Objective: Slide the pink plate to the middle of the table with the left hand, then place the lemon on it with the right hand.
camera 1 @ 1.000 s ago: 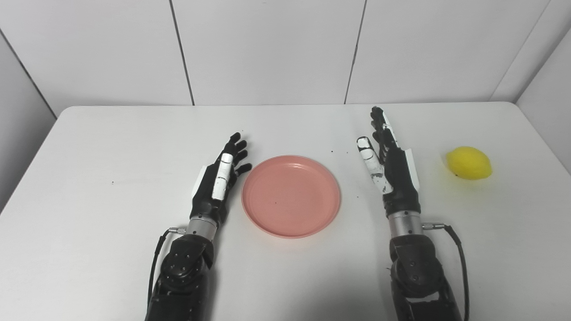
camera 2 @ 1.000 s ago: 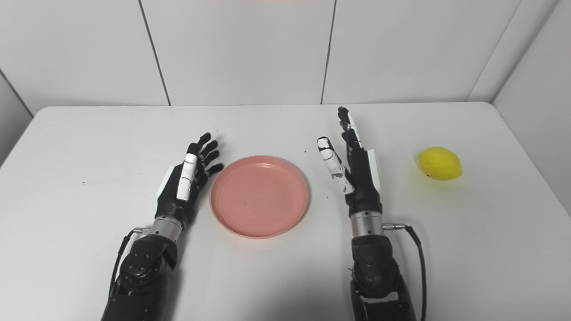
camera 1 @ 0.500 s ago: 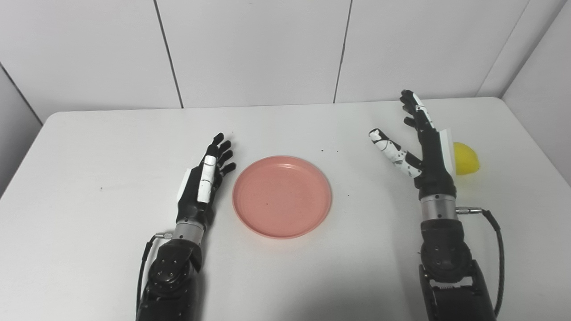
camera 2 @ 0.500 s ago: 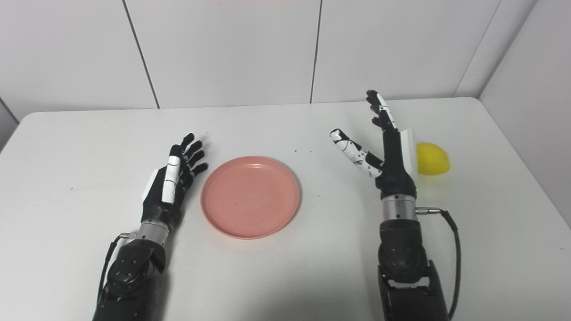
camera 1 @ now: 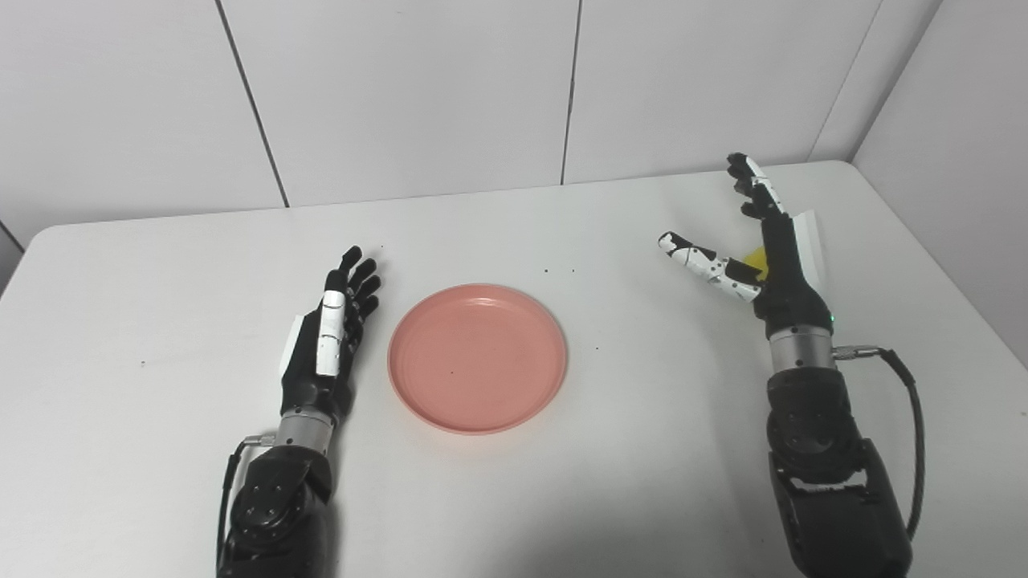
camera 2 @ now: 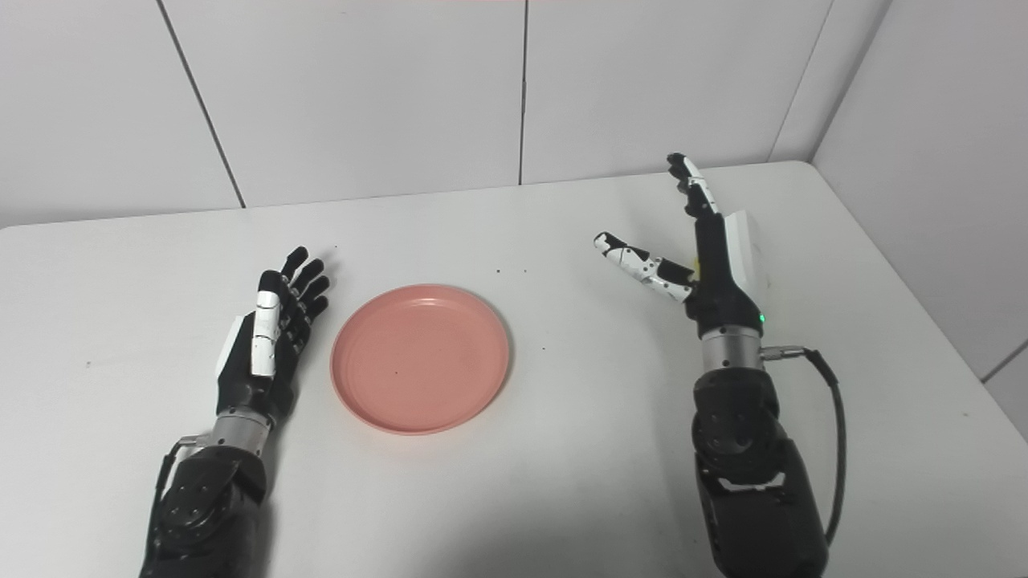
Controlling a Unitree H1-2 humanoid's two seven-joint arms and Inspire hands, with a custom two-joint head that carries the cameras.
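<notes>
The pink plate (camera 1: 478, 357) lies flat on the white table (camera 1: 161, 265), near its middle. My left hand (camera 1: 325, 345) rests open beside the plate's left rim, apart from it, fingers pointing away from me. My right hand (camera 1: 773, 253) stands open at the right of the table, with fingers up and thumb spread to the left. The lemon (camera 1: 756, 258) shows only as a yellow sliver between thumb and palm; the hand hides the rest. I cannot tell whether the hand touches it.
White wall panels (camera 1: 401, 88) close the table's far edge, and a side wall (camera 1: 956, 152) stands close on the right. Small dark specks (camera 1: 560, 270) dot the table beyond the plate. A cable (camera 1: 911, 417) loops off the right wrist.
The camera has turned to the right. My right hand has moved right and away from me, to the lemon, which it now nearly hides. The plate stays put; my left hand has moved a little left.
</notes>
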